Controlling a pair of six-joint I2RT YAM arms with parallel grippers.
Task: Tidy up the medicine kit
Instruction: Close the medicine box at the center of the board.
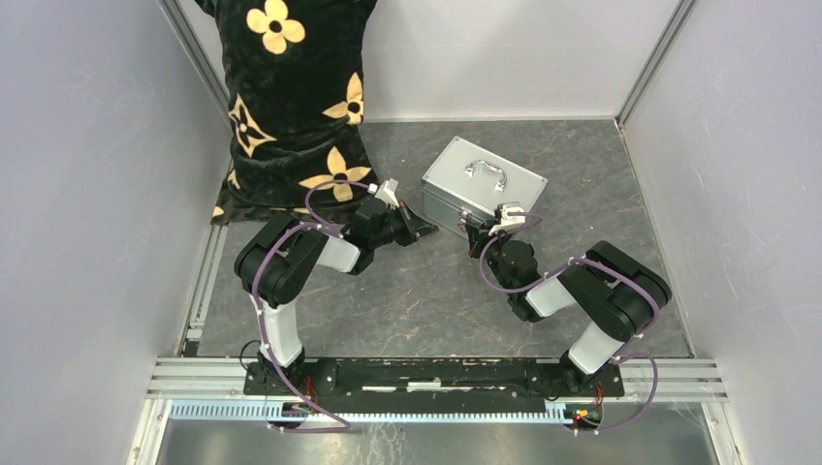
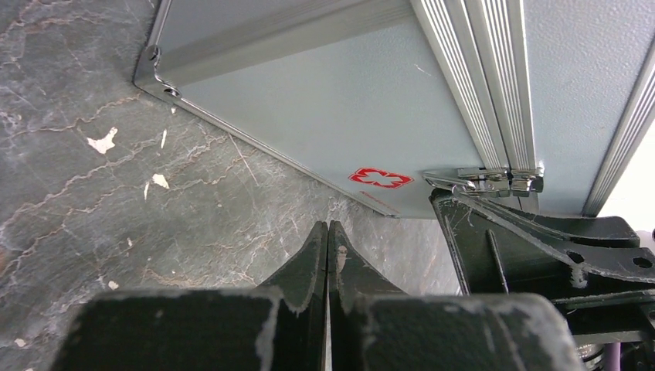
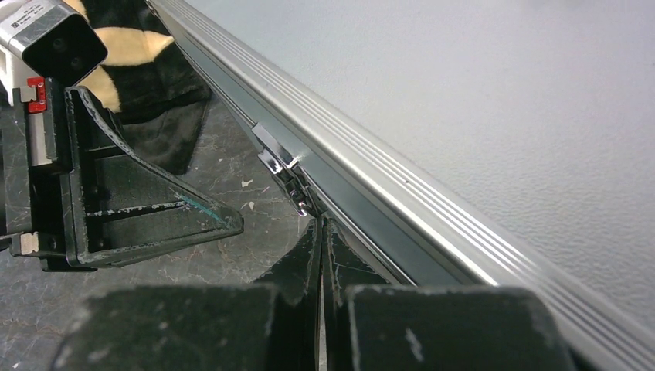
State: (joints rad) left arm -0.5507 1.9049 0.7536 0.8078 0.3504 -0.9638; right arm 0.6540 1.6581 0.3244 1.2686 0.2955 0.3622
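Note:
The medicine kit (image 1: 482,186) is a silver-grey metal case with a chrome handle (image 1: 488,172), lying flat with its lid shut at mid-table. My left gripper (image 1: 425,231) is shut and empty just left of the kit's near corner. In the left wrist view its tips (image 2: 328,226) rest over the floor, short of the kit's side (image 2: 324,108) with a red cross mark (image 2: 380,178) and a latch (image 2: 494,179). My right gripper (image 1: 473,235) is shut, holding nothing. Its tips (image 3: 320,224) sit right under a latch (image 3: 283,165) on the ribbed edge (image 3: 402,193).
A black cloth with yellow flowers (image 1: 291,107) hangs and spreads at the back left. Grey walls (image 1: 87,194) enclose the dark marbled table (image 1: 417,300) on three sides. A metal rail (image 1: 436,373) runs along the near edge. The two grippers stand close together.

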